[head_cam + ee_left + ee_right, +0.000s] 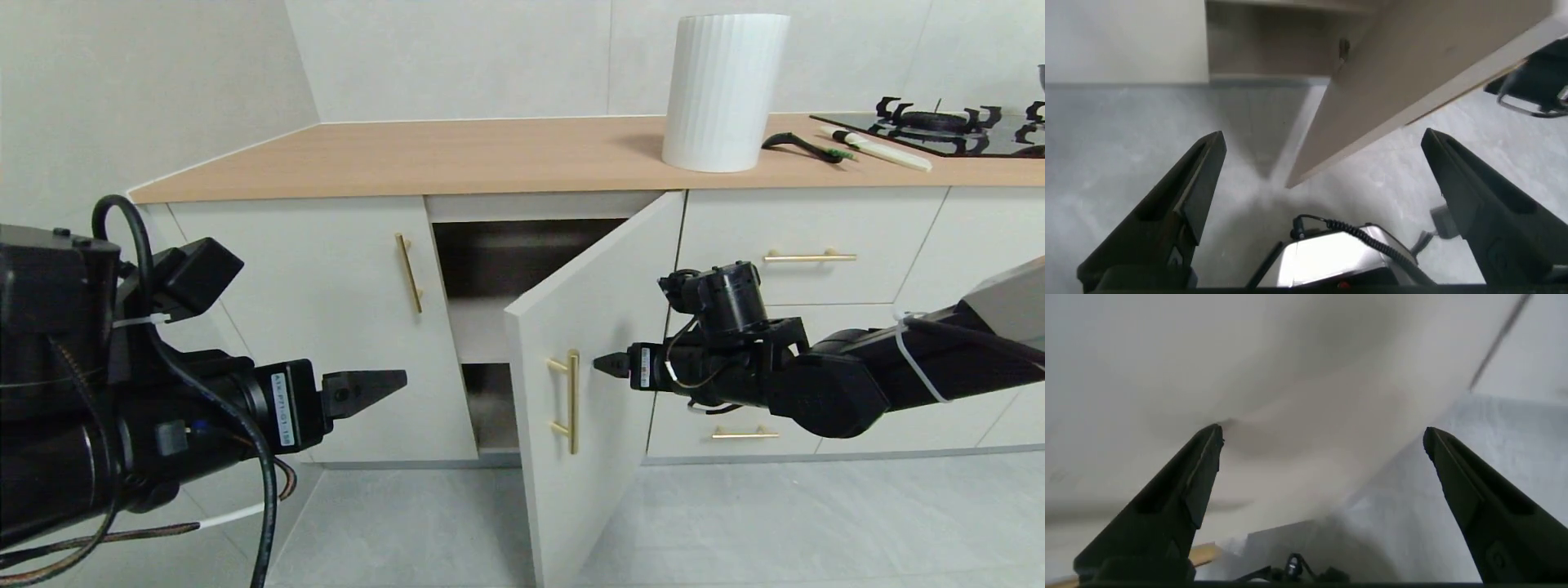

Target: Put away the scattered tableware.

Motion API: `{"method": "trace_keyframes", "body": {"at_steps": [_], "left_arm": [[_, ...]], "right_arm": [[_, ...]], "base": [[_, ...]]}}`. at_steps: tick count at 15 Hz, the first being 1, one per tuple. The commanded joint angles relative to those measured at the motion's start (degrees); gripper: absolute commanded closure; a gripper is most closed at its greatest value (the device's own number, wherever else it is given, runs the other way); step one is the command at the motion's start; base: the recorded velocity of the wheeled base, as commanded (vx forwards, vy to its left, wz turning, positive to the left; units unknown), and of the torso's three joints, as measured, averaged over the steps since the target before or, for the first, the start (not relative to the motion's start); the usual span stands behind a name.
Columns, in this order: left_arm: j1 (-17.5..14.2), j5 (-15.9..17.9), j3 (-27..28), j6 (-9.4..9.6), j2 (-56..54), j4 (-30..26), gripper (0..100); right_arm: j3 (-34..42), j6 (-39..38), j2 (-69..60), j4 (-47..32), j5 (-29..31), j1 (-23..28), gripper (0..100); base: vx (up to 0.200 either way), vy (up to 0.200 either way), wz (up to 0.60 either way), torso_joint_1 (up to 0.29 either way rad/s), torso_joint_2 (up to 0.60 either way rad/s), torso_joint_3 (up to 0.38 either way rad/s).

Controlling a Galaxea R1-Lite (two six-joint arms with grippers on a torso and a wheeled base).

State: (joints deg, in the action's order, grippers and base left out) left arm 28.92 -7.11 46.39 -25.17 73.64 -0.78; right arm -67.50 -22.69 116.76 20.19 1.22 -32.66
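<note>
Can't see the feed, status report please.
Left hand open, empty. Right hand open beside door handle. Utensils untouched on counter. Cabinet door half open.

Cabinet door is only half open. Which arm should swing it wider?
Right, probably. The right gripper hangs open just beside the gold handle of the door, on its outer side. The left gripper sits across the opening, farther from that handle.

Door handle [570, 400] lies between left hand [384, 384] and right hand [608, 364].
</note>
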Motion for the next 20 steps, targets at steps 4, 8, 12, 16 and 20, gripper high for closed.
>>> {"method": "trace_keyframes", "body": {"at_steps": [4,8,12,16,20], "left_arm": [[0.0,-0.1,0.0,-0.05,0.3,0.0,0],[-0.1,-0.1,0.1,-0.05,0.0,0.1,0],[-0.2,-0.9,-0.1,-0.05,-0.3,1.5,0],[-0.2,-1.2,-0.2,-0.05,-0.3,1.6,0],[-0.2,-1.2,-0.2,-0.05,-0.3,1.6,0]], "right_arm": [[-0.2,-3.3,0.2,0.4,-0.1,-2.1,0],[-2.6,-9.7,3.5,6.0,1.0,-3.8,0],[-7.1,-15.5,6.1,6.3,2.7,-4.2,0],[-12.6,-19.1,9.9,6.2,7.1,-4.2,0],[-18.2,-21.7,13.6,6.2,12.4,-4.1,0]], "base": [[0.100,0.000,0.00,-0.001,0.00,0.001],[0.000,0.000,0.00,0.000,0.00,0.000],[0.000,0.000,0.00,0.000,0.00,0.000],[0.000,0.000,0.00,0.000,0.00,0.000],[0.000,0.000,0.00,0.000,0.00,0.000]]}}
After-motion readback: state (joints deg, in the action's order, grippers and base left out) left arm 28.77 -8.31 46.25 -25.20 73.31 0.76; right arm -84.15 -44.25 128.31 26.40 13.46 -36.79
